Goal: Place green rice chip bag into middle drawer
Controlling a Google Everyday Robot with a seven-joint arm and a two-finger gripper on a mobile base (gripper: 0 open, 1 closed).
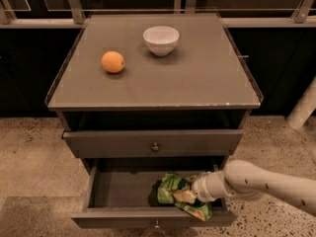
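Observation:
The green rice chip bag [175, 190] lies crumpled in the right half of the open middle drawer [118, 191], its lower end over the drawer's front rim. My gripper [190, 194] reaches into the drawer from the right, at the end of the white arm [266, 184], and sits against the bag's right side. The gripper's fingers show against the bag. The drawer's knob [157, 225] shows at the bottom edge. The knobbed drawer front above [155, 146] is closed.
An orange fruit [113, 61] and a white bowl [161, 40] sit on the cabinet top [197, 78]. A white post [303, 107] stands at the right on the speckled floor. Dark glass panels line the back.

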